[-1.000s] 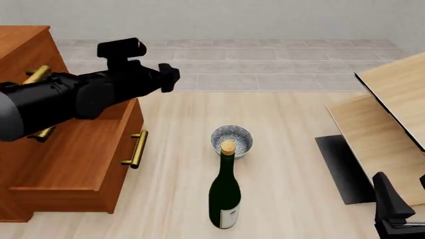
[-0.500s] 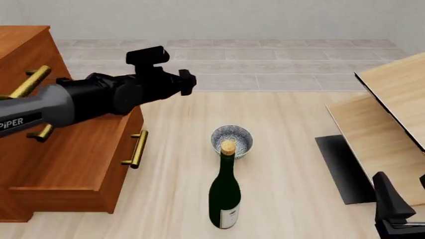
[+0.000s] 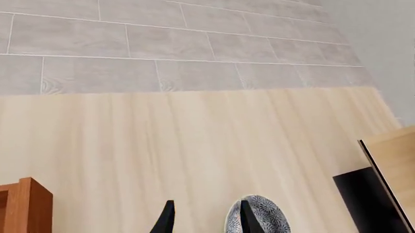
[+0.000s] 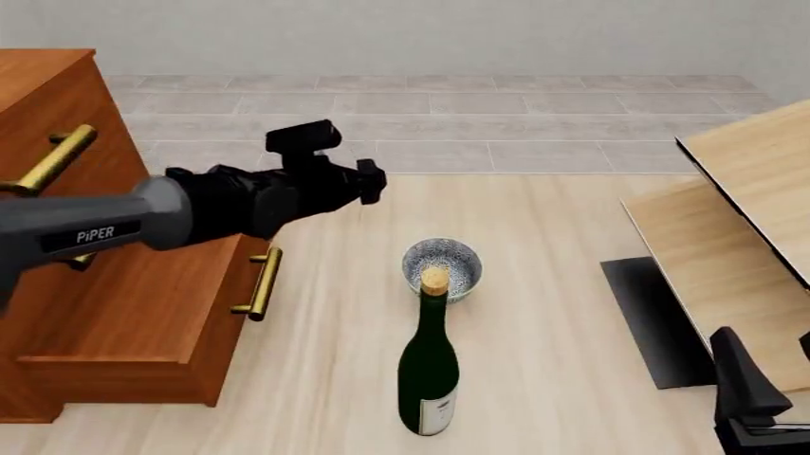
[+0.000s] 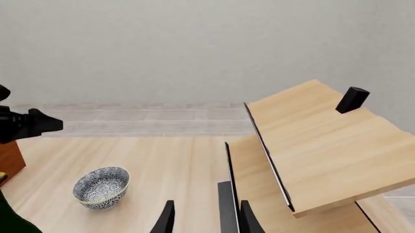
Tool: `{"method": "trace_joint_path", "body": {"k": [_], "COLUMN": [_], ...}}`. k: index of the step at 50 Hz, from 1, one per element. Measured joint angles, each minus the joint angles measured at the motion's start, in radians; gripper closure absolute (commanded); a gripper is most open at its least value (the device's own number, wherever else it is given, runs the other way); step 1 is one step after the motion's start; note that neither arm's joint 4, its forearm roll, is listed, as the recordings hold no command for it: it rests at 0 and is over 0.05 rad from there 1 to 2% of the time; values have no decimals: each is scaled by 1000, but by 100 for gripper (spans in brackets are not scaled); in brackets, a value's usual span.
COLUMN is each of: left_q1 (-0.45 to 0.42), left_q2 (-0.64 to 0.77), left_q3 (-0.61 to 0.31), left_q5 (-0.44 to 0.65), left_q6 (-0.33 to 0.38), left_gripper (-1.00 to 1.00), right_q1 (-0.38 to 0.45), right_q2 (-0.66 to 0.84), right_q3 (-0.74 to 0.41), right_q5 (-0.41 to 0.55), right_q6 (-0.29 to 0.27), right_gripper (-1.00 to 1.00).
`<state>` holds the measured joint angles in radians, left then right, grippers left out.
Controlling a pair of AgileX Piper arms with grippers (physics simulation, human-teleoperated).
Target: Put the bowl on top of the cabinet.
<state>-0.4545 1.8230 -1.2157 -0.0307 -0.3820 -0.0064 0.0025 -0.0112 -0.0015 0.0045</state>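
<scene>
The bowl [image 4: 442, 266], small, white and blue-speckled, stands on the light wooden floor just beyond the corked green bottle [image 4: 428, 372]. The reddish-brown cabinet [image 4: 120, 303] with brass handles fills the left side. My left gripper [image 4: 368, 180] hangs in the air left of and beyond the bowl, well above it. In the left wrist view that gripper [image 3: 206, 222] is open and holds nothing, and the bowl [image 3: 267, 221] peeks out behind one finger. My right gripper [image 5: 206, 221] is open and empty at the near right, far from the bowl [image 5: 101, 187].
Pale light-wood furniture [image 4: 741, 237] with black edges stands at the right, with a dark panel [image 4: 652, 322] at its foot. The bottle stands upright close in front of the bowl. Grey tiles [image 4: 506, 123] lie beyond the wooden surface.
My left arm has swung to the right and slightly lower, away from the cabinet front and closer to the bowl. Bowl, bottle and right arm have stayed put.
</scene>
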Motion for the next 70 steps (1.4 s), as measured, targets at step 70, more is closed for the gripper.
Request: {"method": "trace_joint_path", "body": {"k": [70], "left_q1": [-100], "left_q2": [255], "left_q3": [67], "left_q5": [-232], "left_q6": [-185], "left_gripper": [-100], "right_q1": [-4], "right_q2": [1], "right_q3": [-2], "right_q5": [4], "right_q6": [9], "right_gripper": [-100]}}
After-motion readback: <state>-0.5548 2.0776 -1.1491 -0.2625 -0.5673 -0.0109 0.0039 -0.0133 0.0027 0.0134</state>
